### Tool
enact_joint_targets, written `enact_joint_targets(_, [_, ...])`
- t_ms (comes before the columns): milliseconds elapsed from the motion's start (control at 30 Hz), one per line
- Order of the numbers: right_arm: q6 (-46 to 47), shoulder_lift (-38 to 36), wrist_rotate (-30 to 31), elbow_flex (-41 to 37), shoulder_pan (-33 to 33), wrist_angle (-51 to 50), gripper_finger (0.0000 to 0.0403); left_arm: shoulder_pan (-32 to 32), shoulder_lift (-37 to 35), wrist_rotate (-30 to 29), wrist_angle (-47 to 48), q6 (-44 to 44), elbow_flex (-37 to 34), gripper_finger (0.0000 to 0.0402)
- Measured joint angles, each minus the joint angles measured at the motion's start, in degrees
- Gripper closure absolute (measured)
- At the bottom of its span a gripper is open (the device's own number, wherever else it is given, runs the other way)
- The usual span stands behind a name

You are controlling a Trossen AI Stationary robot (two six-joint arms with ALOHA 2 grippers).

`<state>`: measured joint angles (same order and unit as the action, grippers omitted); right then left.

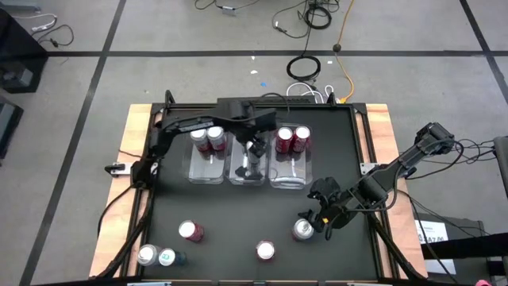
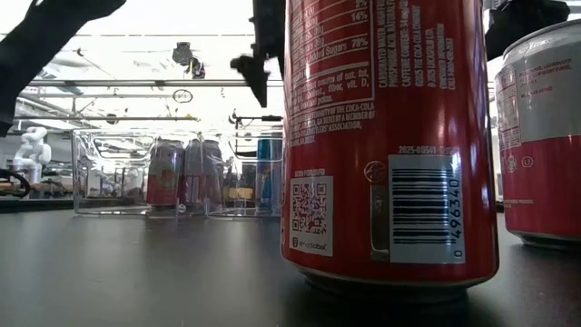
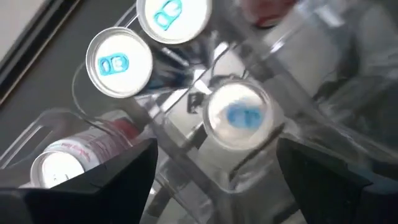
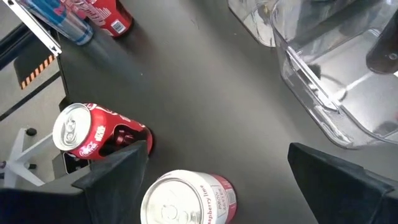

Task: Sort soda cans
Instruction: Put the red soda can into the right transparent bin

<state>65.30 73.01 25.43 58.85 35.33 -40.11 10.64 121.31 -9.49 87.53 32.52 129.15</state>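
Three clear bins (image 1: 248,172) stand side by side mid-table. The left bin holds two cans (image 1: 208,139), and the right bin holds two red cans (image 1: 293,138). My left gripper (image 1: 252,151) hovers open over the middle bin. In the left wrist view a silver can top with a blue tab (image 3: 239,115) shows below, between its spread fingers and clear of both. My right gripper (image 1: 317,218) is open near the table's right front, over an upright pinkish-red can (image 1: 302,229). That can (image 4: 186,199) stands below its fingers without touching them.
Loose cans stand along the near edge: a pinkish-red one (image 1: 190,231), a silver pair with teal marks (image 1: 157,256) and a red one (image 1: 265,251). The red can (image 4: 93,130) is below and to the front left of my right gripper. Bare black tabletop lies between the bins and these cans.
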Motion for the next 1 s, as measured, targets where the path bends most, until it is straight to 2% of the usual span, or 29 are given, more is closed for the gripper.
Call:
enact_joint_targets(200, [-0.02, -0.02, 0.33, 0.00, -0.02, 0.83, 0.0021, -6.33, -7.07, -0.76, 0.98, 0.03, 0.12, 0.0065])
enact_joint_targets(467, [-0.90, -0.02, 3.02, 0.00, -0.24, 6.89, 0.0021, -21.30, -14.12, -7.07, 1.73, 4.76, -1.01, 0.0065])
enact_joint_targets(667, [-14.17, 1.34, 3.64, 1.18, -0.52, 21.29, 0.0021, -31.34, -16.45, -11.48, 2.38, 12.29, -5.82, 0.0065])
enact_joint_targets(733, [-18.42, 3.81, 4.30, 4.87, -0.50, 22.17, 0.0021, -33.66, -17.42, -12.06, 1.61, 14.29, -8.85, 0.0065])
enact_joint_targets(833, [-23.20, 9.57, 4.90, 14.28, -0.52, 16.37, 0.0021, -36.40, -19.25, -12.52, -2.92, 16.31, -15.27, 0.0065])
enact_joint_targets(1000, [-26.50, 22.36, 6.16, 35.17, -0.52, -3.42, 0.0021, -39.48, -24.16, -11.09, -13.74, 17.22, -28.67, 0.0065])
